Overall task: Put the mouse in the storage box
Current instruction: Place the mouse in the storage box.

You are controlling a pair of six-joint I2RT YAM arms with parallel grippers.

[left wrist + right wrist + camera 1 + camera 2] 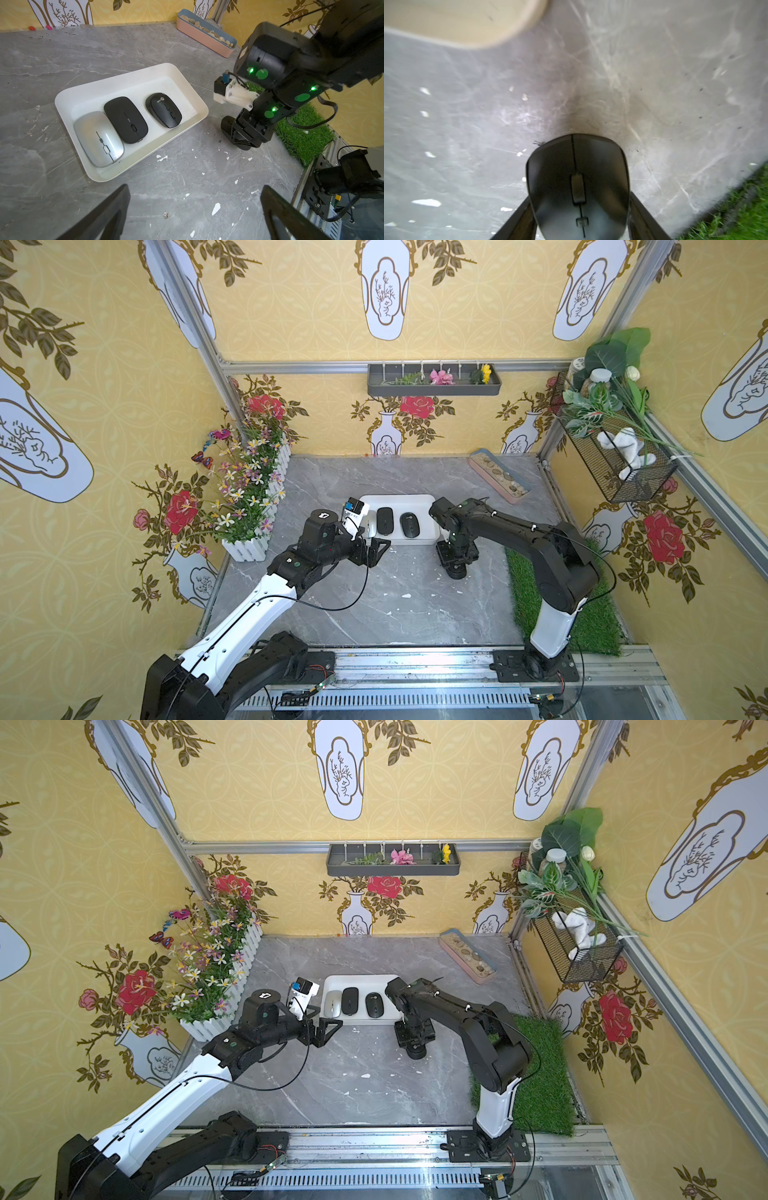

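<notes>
Plainly the step in hand was the pick-up: the right pincer [580, 195] stood down on the grey marble worktop [62, 52], its fingers set against both flanks of the black mouse [577, 158], grasping it (as far as the right wrist view showed); the mouse lay on the worktop, not yet lifted, just outside the near right corner of the storage box [185, 97]. The next move, I judged, called for a lift clear of the low rim, a short carry over it, and a set-down in the bare end beside the logo-marked mouse [164, 110]; the flat black mouse [125, 119] and the silver mouse [98, 138] filled the rest. The left pincer [194, 187] hung released and empty near the box's other near corner, apart from that path; the rim and the logo-marked mouse looked the only likely snags. The pebble tray [205, 39] and the grass mat [301, 133] sat well aside.
</notes>
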